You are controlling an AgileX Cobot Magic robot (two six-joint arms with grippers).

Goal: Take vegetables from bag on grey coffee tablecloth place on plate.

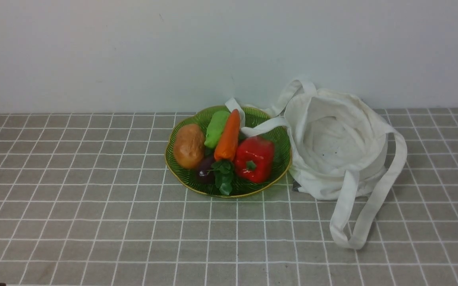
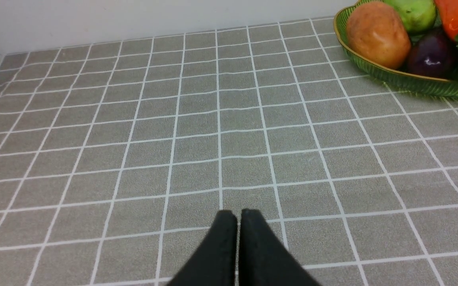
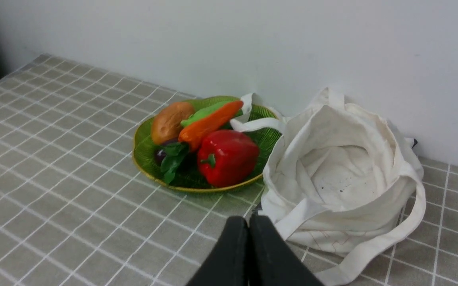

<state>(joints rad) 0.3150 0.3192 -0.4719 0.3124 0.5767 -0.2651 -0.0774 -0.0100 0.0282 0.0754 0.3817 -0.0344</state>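
Well, both pincers are clenched on nothing. The right gripper [image 3: 249, 222] has its two black fingers pressed flat against each other with no gap between them. It hangs over the grey coffee tablecloth [image 1: 94, 222], well short of the bag [image 1: 332, 147]. The left gripper [image 2: 237, 216] is squeezed shut the same way, above bare squares of cloth and well apart from the plate [image 1: 253, 192].

One bag sits there, slumped white cloth with its mouth gaping upward and its pale inside showing a few dark specks. It has two straps. One strap [image 1: 258, 126] drapes across the far rim of the plate, and the other strap [image 1: 356, 222] trails forward in a long loop on the cloth. The bag's side touches the plate's edge.

One plate, green ribbed glass with a yellowish rim, stands just beside the bag on the robot's left of it, close to the wall [image 1: 133, 47]. I count five vegetables on it. There is one carrot [image 1: 228, 137], lying on top of the heap with its tip toward the wall and its leafy top [image 1: 224, 174] toward the near rim. There is one brown potato [image 1: 189, 145] on the left side of the plate, and one light green vegetable [image 1: 216, 128] touching the carrot's left flank. One red pepper [image 1: 254, 159] lies on the side nearest the bag. One dark purple vegetable [image 1: 205, 171] is tucked low beneath the carrot's leaves.
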